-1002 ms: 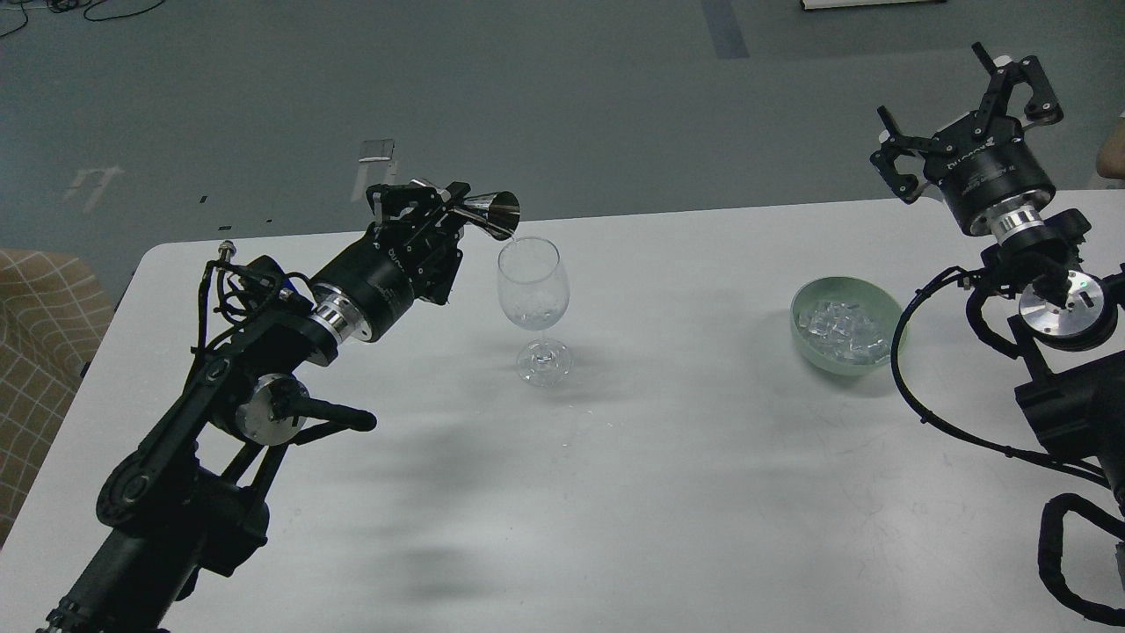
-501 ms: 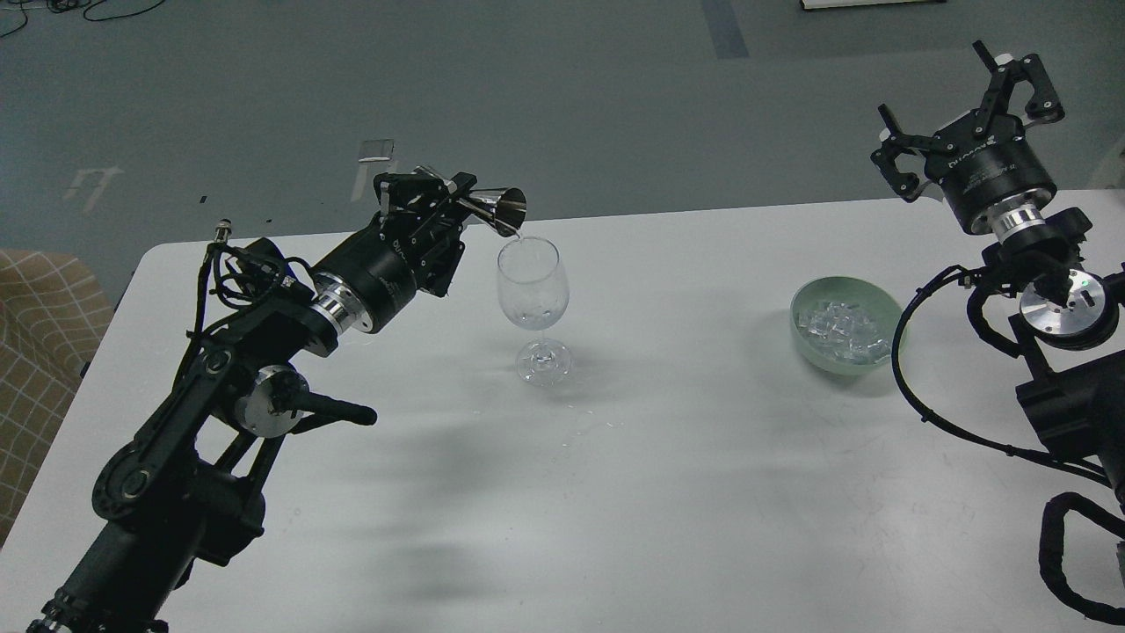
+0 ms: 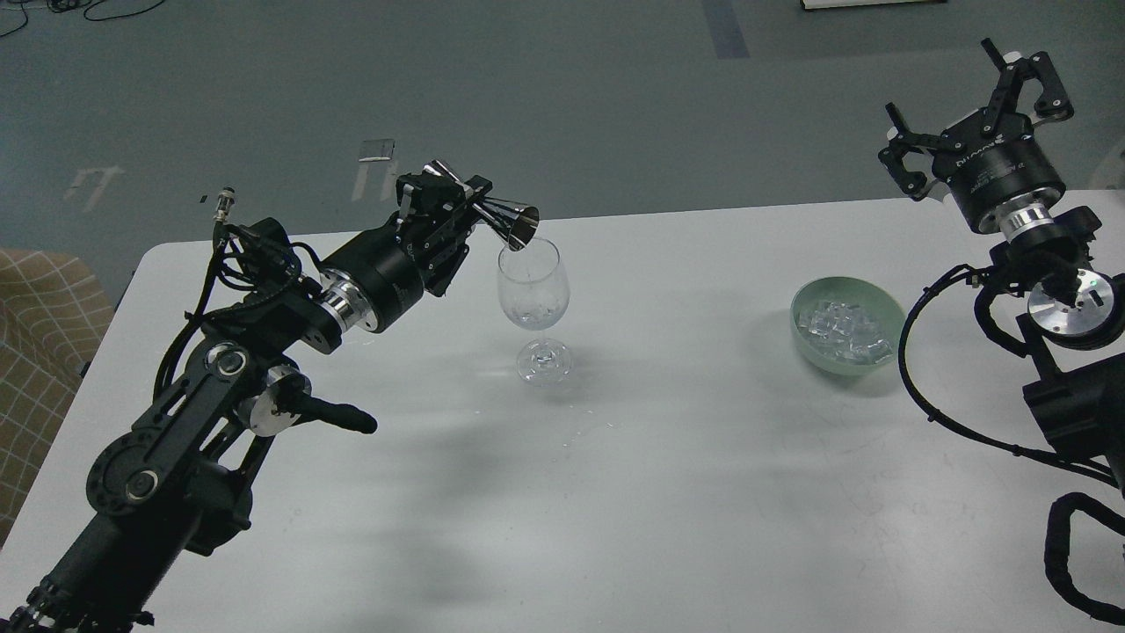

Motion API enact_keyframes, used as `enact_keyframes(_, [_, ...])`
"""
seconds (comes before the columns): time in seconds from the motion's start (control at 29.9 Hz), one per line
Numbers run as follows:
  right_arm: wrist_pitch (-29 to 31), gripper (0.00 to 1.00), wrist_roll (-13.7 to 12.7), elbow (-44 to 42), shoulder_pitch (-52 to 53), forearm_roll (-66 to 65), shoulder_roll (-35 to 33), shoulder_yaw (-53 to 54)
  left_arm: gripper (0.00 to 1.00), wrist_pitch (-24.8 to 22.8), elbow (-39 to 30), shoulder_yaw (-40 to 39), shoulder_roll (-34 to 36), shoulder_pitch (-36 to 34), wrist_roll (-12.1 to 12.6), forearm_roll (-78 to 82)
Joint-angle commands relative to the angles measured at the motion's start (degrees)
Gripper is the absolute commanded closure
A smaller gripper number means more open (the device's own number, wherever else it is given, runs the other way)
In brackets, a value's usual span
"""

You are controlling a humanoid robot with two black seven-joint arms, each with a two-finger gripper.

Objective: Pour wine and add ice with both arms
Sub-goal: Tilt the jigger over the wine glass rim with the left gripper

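Pour step looked underway: left gripper (image 3: 457,204) clamped a jigger (image 3: 501,216) tipped over the glass (image 3: 533,286) near the far edge, right gripper (image 3: 976,114) spread empty, ice (image 3: 844,330) next.

From my remote seat I see a matte white rectangular table (image 3: 668,492) with soft shadows on it, a dull grey-green floor (image 3: 571,105) beyond marked with pale tape strips (image 3: 376,151), and a tan checked upholstered seat (image 3: 35,343) at the left edge.
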Motion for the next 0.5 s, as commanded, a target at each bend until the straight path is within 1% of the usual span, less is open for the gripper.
enact_keyframes(0.0, [0.1, 0.0, 0.0, 0.0, -0.1, 0.0, -0.3, 0.2, 1.0, 0.0, 0.1, 0.8, 0.1, -0.8, 0.0, 0.4])
enact_keyframes(0.3, [0.1, 0.0, 0.0, -0.1, -0.1, 0.0, -0.8, 0.1, 1.0, 0.1, -0.4, 3.9, 1.3, -3.6, 0.1, 3.4])
enact_keyframes(0.47, [0.1, 0.0, 0.0, -0.2, -0.1, 0.0, -0.9, 0.1, 1.0, 0.4, -0.4, 3.4, 1.1, -3.5, 0.1, 4.0])
